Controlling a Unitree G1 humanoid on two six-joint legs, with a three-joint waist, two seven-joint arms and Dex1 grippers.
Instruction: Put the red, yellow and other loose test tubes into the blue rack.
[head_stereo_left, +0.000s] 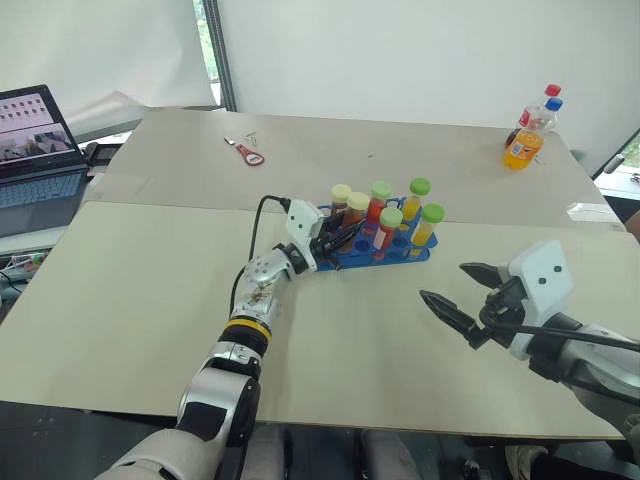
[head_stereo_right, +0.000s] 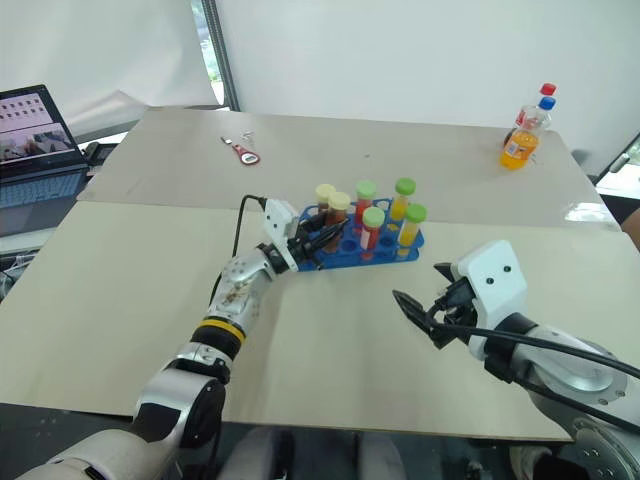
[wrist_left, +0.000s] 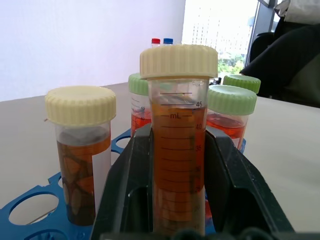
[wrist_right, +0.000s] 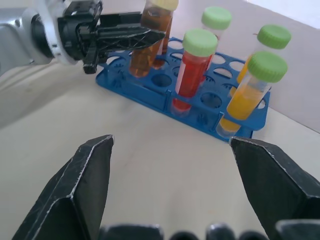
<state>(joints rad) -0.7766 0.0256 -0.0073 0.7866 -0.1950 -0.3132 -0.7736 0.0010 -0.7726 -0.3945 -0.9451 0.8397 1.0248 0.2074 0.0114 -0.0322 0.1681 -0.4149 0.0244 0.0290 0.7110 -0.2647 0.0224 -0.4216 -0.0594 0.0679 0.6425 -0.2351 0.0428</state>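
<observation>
A brown test tube (wrist_left: 178, 150) is clamped by the left gripper (head_stereo_left: 338, 238) at the blue rack (head_stereo_left: 410, 252) at 12 o'clock; the rack could be dragged if the tube is released tilted; the right gripper (head_stereo_left: 462, 294) is spread empty

Two pale benches (head_stereo_left: 150, 300) pushed together. White wall (head_stereo_left: 400, 50) behind, at twelve o'clock. Bright window strip (head_stereo_left: 208, 40) at eleven o'clock. Open laptop (head_stereo_left: 35, 150) at nine o'clock.

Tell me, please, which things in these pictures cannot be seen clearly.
- Held brown tube: its bottom is hidden by the left end effector in the left wrist view, so whether it sits in the blue rack is unclear.
- Small objects near the red tool: too small to identify.
- Laptop: cut by the edge.
</observation>
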